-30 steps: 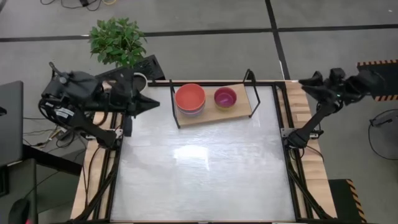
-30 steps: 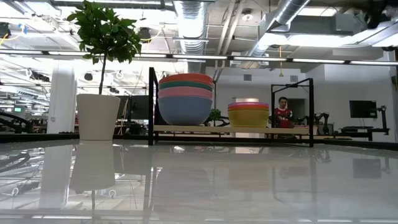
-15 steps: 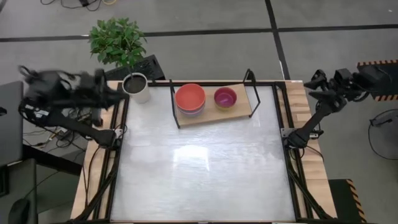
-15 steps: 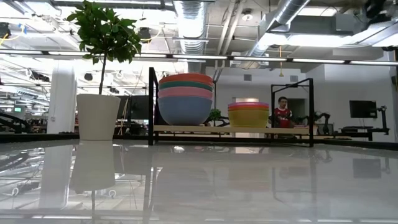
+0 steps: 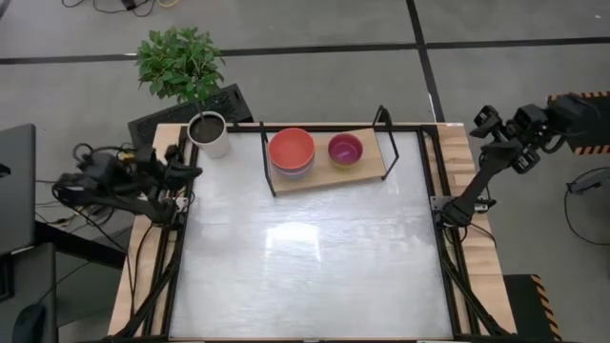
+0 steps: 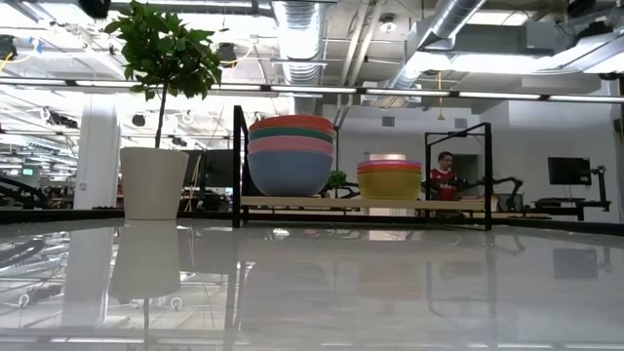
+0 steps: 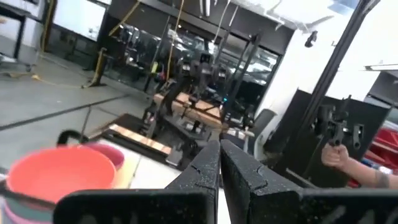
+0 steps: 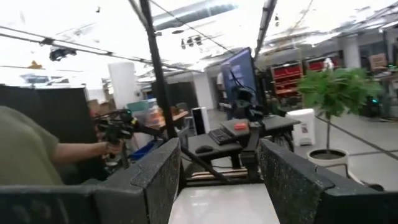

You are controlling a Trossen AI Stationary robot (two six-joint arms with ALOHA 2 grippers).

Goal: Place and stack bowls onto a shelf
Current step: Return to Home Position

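Two stacks of bowls stand on the light-wood shelf (image 5: 367,168) at the table's far edge. The left stack (image 6: 291,156) is blue, pink, teal and orange-red from bottom to top; its orange-red top bowl (image 5: 291,149) also shows in the left wrist view (image 7: 59,175). The right stack (image 6: 389,181) is yellow, then orange-red, with a purple bowl (image 5: 345,149) on top. My left gripper (image 5: 191,172) is shut, over the table's left edge, its fingers (image 7: 208,168) closed together. My right gripper (image 5: 482,122) is open, past the table's far right corner, its fingers (image 8: 155,177) apart on nothing.
A white plant pot (image 5: 208,134) stands at the table's far left corner, left of the shelf. The shelf's black end frames (image 6: 237,166) rise at both ends. The white tabletop (image 5: 305,257) lies in front of the shelf. A person (image 6: 444,178) is in the room behind.
My left arm has drawn back from the shelf's left end toward the table's left edge, then swung down and nearer, ending with its fingers over that edge. My right arm has drifted slightly farther right. The bowls have stayed put.
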